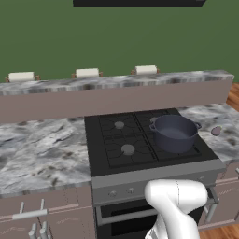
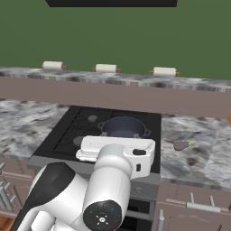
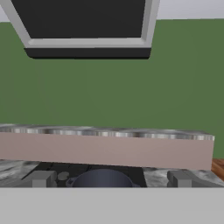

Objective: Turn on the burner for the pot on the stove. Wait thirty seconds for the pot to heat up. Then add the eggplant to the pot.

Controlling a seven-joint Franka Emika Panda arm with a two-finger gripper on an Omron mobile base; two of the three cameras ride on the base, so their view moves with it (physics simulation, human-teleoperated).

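Arm low before the stove, gripper fingers wide apart.

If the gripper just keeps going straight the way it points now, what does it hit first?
Probably the raised ledge behind the stove. The hand view looks level over the pot toward it, and the gripper seems to clear the pot's rim, though depth is unclear.

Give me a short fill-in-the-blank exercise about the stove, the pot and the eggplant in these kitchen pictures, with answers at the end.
1. The pot stands on the stove's front ____ burner.
2. The eggplant lies on the ____, to the right of the stove.
3. On the ledge behind the stove lie ____ pale rolls.

Missing words: right; counter; three
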